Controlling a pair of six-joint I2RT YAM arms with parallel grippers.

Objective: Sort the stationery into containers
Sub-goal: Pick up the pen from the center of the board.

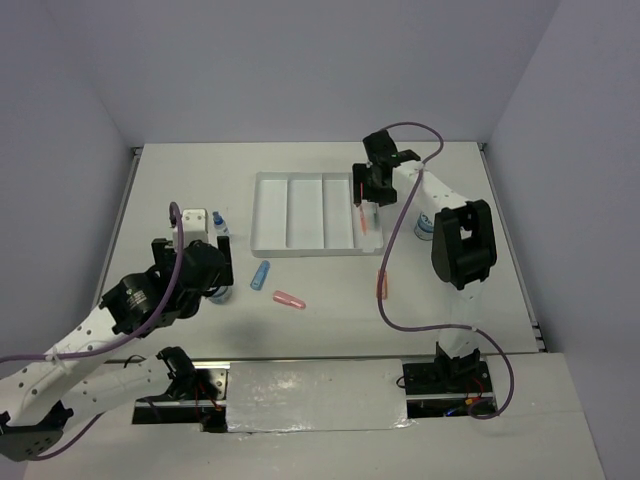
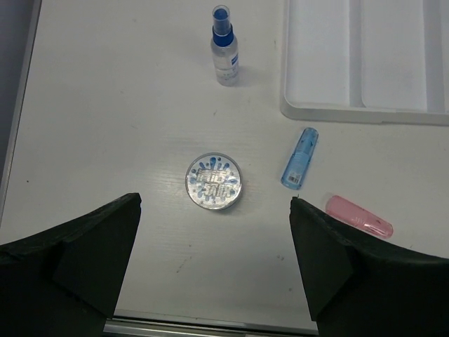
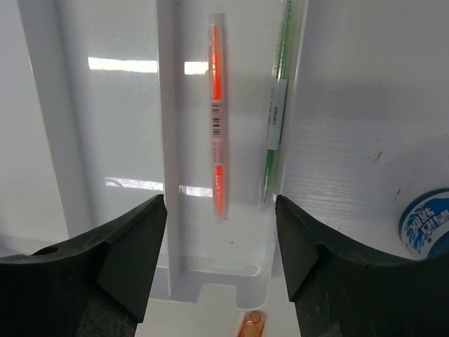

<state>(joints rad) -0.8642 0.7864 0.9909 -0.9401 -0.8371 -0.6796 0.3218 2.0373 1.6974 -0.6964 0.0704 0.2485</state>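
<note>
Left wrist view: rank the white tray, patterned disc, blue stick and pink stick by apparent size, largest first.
1. white tray, though the frame cuts it off.
2. patterned disc.
3. blue stick and pink stick: about alike, and the pink one lies nearer the camera, so not ranked.

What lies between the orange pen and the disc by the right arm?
The green pen, then the wall of the tray and bare table, separate orange pen and disc; the right wrist view shows it.

Tray [image 1: 270, 215] rightmost compartment: left pen [image 3: 217, 119], right pen [image 3: 275, 105] side by side. Bottle [image 2: 224, 45] left of tray; disc [image 1: 424, 228] right; sticks [image 1: 289, 299] near; second disc [image 2: 214, 182] near of bottle.
</note>
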